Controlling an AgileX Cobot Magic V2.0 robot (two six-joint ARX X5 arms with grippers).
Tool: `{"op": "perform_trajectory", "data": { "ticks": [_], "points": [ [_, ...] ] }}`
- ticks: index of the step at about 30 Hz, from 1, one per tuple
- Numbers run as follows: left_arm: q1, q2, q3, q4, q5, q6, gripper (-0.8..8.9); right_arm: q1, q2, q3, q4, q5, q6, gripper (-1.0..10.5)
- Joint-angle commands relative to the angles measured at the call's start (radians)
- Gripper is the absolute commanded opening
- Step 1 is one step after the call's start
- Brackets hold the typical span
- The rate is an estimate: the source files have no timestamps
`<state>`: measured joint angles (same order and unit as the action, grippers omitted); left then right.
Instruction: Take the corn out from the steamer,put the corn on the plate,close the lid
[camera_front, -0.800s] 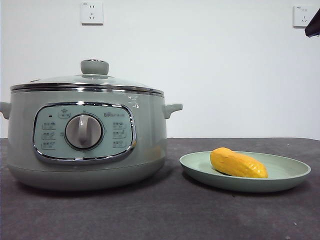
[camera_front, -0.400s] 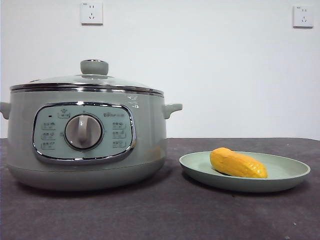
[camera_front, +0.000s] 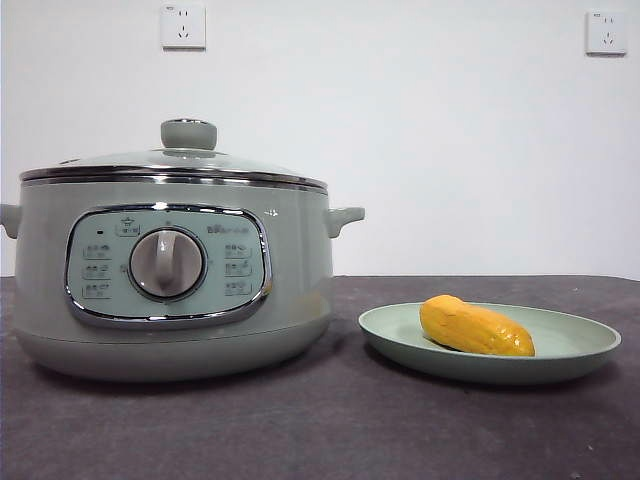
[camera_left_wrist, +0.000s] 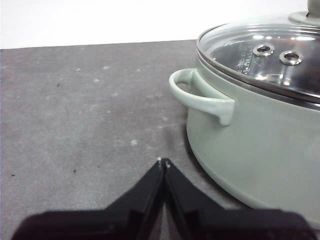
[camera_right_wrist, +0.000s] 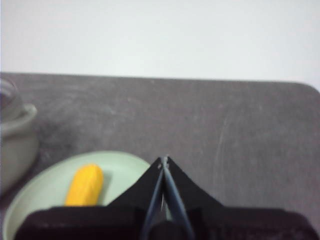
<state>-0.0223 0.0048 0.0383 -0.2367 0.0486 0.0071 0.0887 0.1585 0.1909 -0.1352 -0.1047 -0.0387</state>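
Corn (camera_front: 476, 327), stubby and yellow-orange, lies in our shallow plate (camera_front: 585, 352) beside the steamer (camera_front: 300, 300); glass lid (camera_front: 170, 165) seated. Left gripper (camera_left_wrist: 163, 162) and right gripper (camera_right_wrist: 163, 160) clenched, empty.

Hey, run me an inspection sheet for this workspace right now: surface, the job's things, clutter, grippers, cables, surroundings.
Surface: dark grey table, pale specks in the left wrist view.
Steamer: large round sage-green electric pot, dial facing front, upright.
Lid: clear glass lid with chrome rim and green knob, seated on the steamer.
Plate: shallow pale green dish, beside the steamer, apart from it.
Corn: stubby yellow-orange cob, lying on the plate.
Clutter: nothing seen.
Left gripper: jaws shut, empty, near the steamer's side handle.
Right gripper: jaws shut, empty, short of the plate.
Cables: nothing seen.
Surroundings: white wall, two wall sockets.
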Motion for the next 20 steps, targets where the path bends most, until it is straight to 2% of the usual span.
{"op": "perform_trajectory", "data": {
  "ticks": [1, 7, 14, 20],
  "points": [
    [0.003, -0.002, -0.018, 0.009, 0.004, -0.007, -0.04, -0.011, -0.057, -0.074, 0.005, 0.002, -0.003, 0.0],
    [0.003, -0.002, -0.018, 0.008, 0.004, -0.007, -0.03, -0.012, -0.131, -0.156, -0.002, 0.002, 0.008, 0.1],
    [0.003, -0.002, -0.018, 0.008, 0.004, -0.007, -0.03, -0.011, -0.158, -0.185, -0.041, 0.003, 0.047, 0.1],
    [0.003, -0.002, -0.018, 0.009, 0.004, -0.007, -0.03, -0.011, -0.152, -0.184, -0.042, 0.006, 0.048, 0.1]
  ]
}}
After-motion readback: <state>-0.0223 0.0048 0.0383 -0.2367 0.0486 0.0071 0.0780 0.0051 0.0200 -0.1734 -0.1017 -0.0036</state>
